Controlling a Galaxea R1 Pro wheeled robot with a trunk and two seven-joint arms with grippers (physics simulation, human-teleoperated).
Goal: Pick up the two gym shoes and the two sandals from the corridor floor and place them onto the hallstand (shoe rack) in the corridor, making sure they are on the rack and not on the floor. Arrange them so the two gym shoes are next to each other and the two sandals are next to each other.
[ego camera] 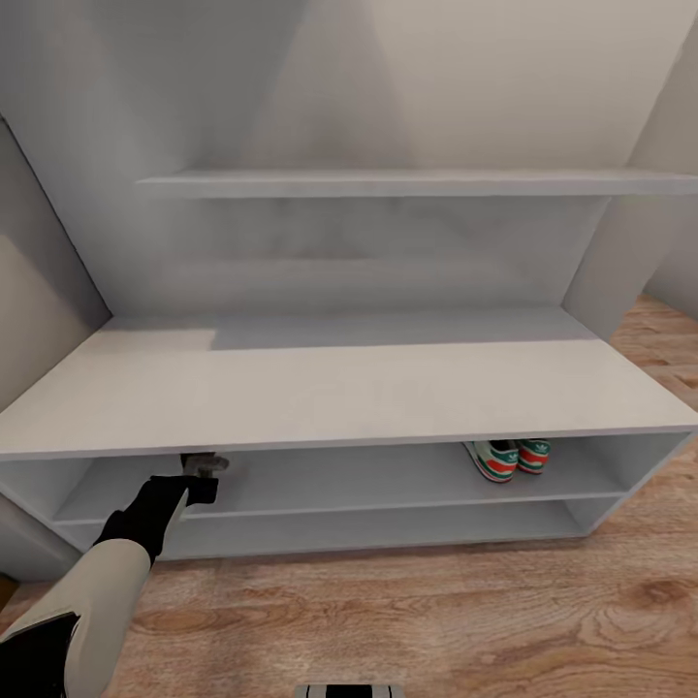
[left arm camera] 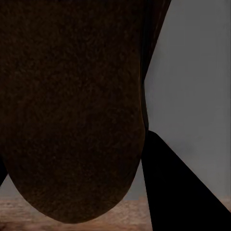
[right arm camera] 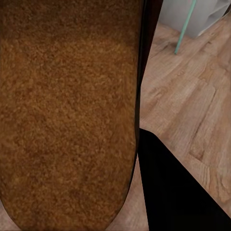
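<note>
Sandal [left arm camera: 72,110] gripped in the left gripper [ego camera: 202,468], carried in under the hallstand [ego camera: 339,388] top, at the left end of the upper shelf level. Best done by easing further inward, keeping low under the top board, lowering until the sole rests flat on the shelf, and only then releasing. Worth leaving room just beside it for the second sandal [right arm camera: 67,110], which sits clamped in the right gripper [right arm camera: 139,144] over the corridor floor [right arm camera: 187,96].

Gym shoes [ego camera: 506,458] already side by side, touching, at the right end of the same shelf, well apart from the left gripper; seen in the head view. Head view also gives the shelf edge and the arm's reach, but hardly the sandal itself. Left wrist view gives the dark sole close up against grey panel, with a strip of wood floor beyond. Right wrist view gives the tan cork sole, plank floor, and a pale unit with a green rod [right arm camera: 185,26] farther off.
</note>
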